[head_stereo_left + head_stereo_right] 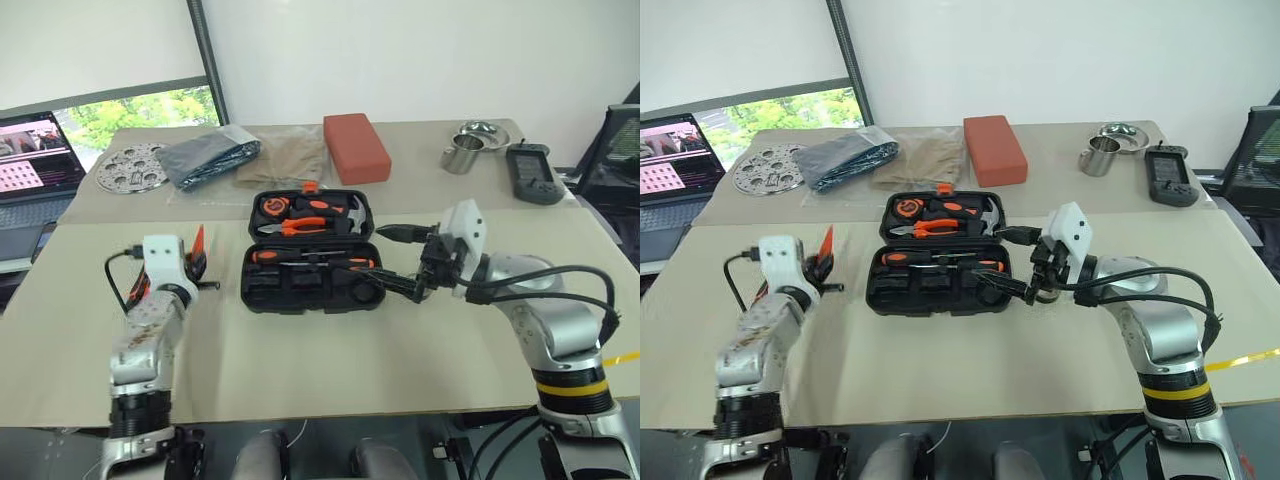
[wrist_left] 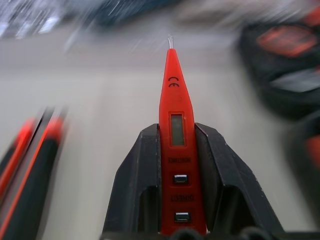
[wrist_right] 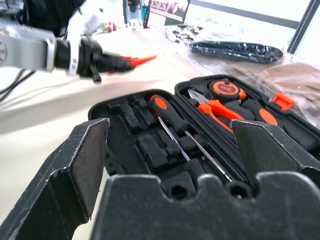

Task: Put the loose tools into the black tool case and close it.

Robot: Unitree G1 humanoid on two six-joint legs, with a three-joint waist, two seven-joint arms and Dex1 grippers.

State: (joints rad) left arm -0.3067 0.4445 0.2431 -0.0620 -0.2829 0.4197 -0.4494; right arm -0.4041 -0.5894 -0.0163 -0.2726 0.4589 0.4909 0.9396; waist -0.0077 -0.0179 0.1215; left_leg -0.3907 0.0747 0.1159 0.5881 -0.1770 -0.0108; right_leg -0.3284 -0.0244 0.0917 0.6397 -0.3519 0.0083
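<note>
One red tester pen (image 2: 174, 150) clamped in left tool (image 1: 196, 262), left of open case (image 1: 308, 252).

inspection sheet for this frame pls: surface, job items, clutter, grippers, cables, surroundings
Surface: beige table.
Job's things: black tool case lies open; screwdriver in its near half, pliers and tape measure in its far half; red tester pen held clear of the table.
Clutter: red-orange block, steel cup, perforated disc, dark bag.
Grippers: left gripper shut on the pen; right gripper open beside the case.
Cables: black cables along the right arm.
Surroundings: laptop, window.
</note>
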